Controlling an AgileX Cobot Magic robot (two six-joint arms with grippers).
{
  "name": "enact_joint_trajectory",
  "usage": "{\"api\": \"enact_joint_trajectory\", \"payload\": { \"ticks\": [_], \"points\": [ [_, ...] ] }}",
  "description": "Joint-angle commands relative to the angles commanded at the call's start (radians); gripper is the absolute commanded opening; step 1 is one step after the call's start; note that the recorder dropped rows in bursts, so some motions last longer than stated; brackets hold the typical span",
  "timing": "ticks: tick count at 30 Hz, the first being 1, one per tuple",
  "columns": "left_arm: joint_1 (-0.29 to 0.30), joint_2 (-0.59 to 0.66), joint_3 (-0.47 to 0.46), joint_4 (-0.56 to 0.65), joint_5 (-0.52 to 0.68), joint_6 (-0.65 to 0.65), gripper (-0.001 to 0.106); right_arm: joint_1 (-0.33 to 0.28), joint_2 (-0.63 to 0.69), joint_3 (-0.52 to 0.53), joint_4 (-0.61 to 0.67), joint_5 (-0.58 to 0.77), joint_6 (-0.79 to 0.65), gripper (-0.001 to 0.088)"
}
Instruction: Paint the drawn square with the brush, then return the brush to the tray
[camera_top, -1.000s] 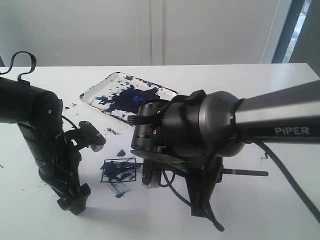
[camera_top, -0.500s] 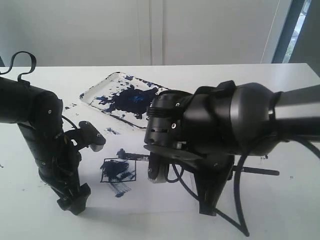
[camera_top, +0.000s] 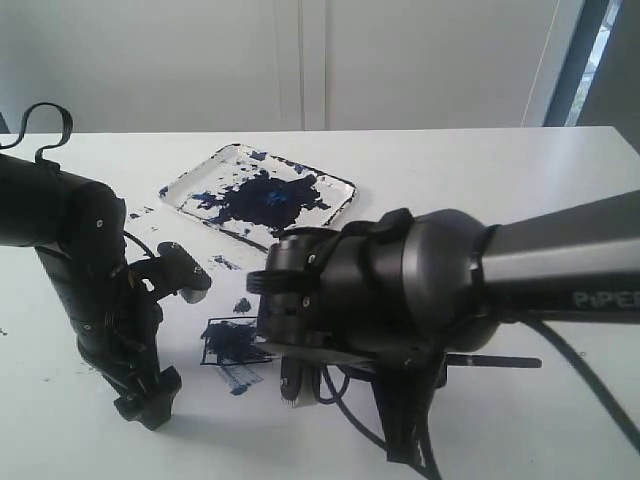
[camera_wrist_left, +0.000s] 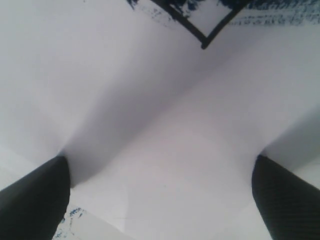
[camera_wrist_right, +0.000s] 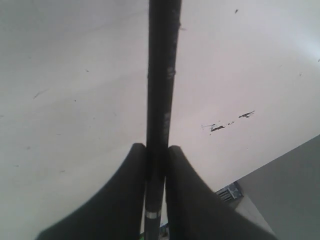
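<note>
Right wrist view: fingers (camera_wrist_right: 122, 200) pinch the brush (camera_wrist_right: 161, 75), handle jutting straight outward.

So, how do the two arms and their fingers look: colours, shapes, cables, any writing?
Both arms are black with bulky rounded joints. The right arm has a smooth dark tube with white lettering that begins PIPE, and black cables hanging beneath. The left arm has a curled black cable on top. Left fingers and right fingers are black and tapered.

White tray (camera_top: 195, 180) blotched dark blue; black-outlined drawn square (camera_top: 232, 343) smeared blue; black brush (camera_wrist_right: 161, 75)
</note>
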Motion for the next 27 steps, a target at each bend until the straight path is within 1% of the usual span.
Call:
{"api": "enact_joint_trajectory", "payload": {
  "ticks": [10,13,16,21,23,27],
  "points": [
    [0.000,0.000,0.000,0.000,0.000,0.000,0.099,0.068,0.006,-0.002,-0.064,0.000,0.023,0.0000],
    [0.000,0.000,0.000,0.000,0.000,0.000,0.099,0.070,0.006,-0.002,-0.074,0.000,0.033,0.0000],
    [0.000,0.000,0.000,0.000,0.002,0.000,0.099,0.066,0.004,-0.002,-0.123,0.000,0.087,0.0000],
    [0.000,0.000,0.000,0.000,0.004,0.000,0.099,0.066,0.001,-0.002,-0.155,0.000,0.091,0.0000],
    [0.000,0.000,0.000,0.000,0.004,0.000,0.099,0.066,-0.005,-0.002,-0.169,0.000,0.113,0.0000],
    [0.000,0.000,0.000,0.000,0.004,0.000,0.099,0.066,-0.043,-0.002,-0.187,0.000,0.140,0.0000]
  ]
}}
